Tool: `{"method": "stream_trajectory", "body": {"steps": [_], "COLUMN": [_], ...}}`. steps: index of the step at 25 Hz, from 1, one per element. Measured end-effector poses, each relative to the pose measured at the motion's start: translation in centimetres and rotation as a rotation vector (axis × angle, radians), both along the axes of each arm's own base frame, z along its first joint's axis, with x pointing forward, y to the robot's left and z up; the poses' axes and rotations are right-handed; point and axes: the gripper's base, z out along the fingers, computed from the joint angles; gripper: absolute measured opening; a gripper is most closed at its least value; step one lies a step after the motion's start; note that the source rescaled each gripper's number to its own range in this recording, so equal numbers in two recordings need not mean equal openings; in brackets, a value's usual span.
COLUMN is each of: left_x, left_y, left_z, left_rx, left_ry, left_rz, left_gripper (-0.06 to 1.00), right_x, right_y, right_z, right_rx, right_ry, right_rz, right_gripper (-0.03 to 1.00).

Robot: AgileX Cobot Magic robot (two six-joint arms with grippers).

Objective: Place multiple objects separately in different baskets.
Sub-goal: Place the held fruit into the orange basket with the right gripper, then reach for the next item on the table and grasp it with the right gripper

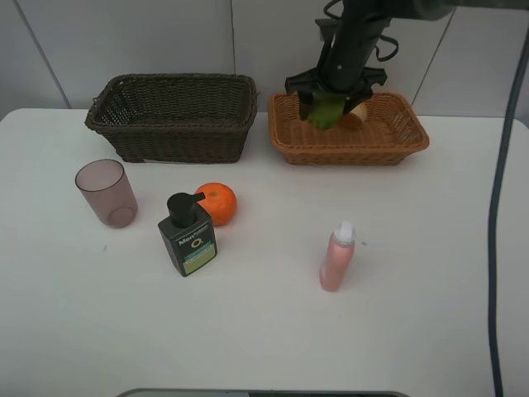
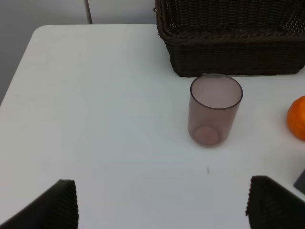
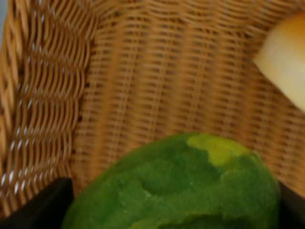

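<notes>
My right gripper [image 1: 324, 106] is shut on the green fruit [image 1: 327, 117], holding it over the light tan basket [image 1: 347, 150]. In the right wrist view the green fruit [image 3: 181, 186] fills the space between the dark fingers [image 3: 43, 205], over the basket's weave [image 3: 143, 71]. A pale peach-like fruit [image 1: 358, 112] lies in the basket beside it. My left gripper [image 2: 164, 210] is open, a little way short of the pink cup [image 2: 214, 109]. The dark basket [image 1: 173, 132] stands behind the cup [image 1: 107, 193]. On the table are the orange [image 1: 217, 203], the pump bottle [image 1: 188, 236] and the pink spray bottle [image 1: 337, 258].
A white tiled wall rises right behind both baskets. A dark cable [image 1: 496, 207] hangs down the right side of the table. The left arm does not show in the exterior view.
</notes>
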Motion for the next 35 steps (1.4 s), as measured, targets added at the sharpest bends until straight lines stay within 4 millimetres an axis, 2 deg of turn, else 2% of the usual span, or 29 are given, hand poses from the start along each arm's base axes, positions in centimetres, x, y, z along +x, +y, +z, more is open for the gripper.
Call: {"method": "stream_trajectory", "body": {"steps": [6,13,17,18,24,27,30,33,35], "left_x": [0.0,0.0,0.0,0.0,0.0,0.0,0.0,0.0,0.0], "left_y": [0.0,0.0,0.0,0.0,0.0,0.0,0.0,0.0,0.0], "left_z": [0.0,0.0,0.0,0.0,0.0,0.0,0.0,0.0,0.0], "left_rx": [0.0,0.0,0.0,0.0,0.0,0.0,0.0,-0.001,-0.001], "left_ry": [0.0,0.0,0.0,0.0,0.0,0.0,0.0,0.0,0.0], "left_rz": [0.0,0.0,0.0,0.0,0.0,0.0,0.0,0.0,0.0], "left_gripper": [0.91,0.91,0.91,0.91,0.91,0.91,0.91,0.91,0.91], "right_x": [1.3,1.5,1.5,1.5,1.4,1.0,-0.1,-1.8,-3.5], "right_y": [-0.6,-1.0,-1.1,-1.1,-1.1,-1.0,-0.5,0.1,0.5], "right_z": [-2.4,-2.9,-2.9,-2.9,-2.7,-1.5,1.0,3.3,4.3], "right_rx": [-0.042,-0.072,-0.075,-0.075,-0.075,-0.074,-0.074,-0.083,-0.077], "right_ry": [-0.039,-0.058,-0.056,-0.056,-0.053,-0.053,-0.049,-0.038,-0.031], "right_rz": [-0.056,-0.112,-0.115,-0.115,-0.117,-0.122,-0.118,-0.082,-0.053], "right_gripper": [0.64,0.65,0.91,0.94,1.0,1.0,1.0,1.0,1.0]}}
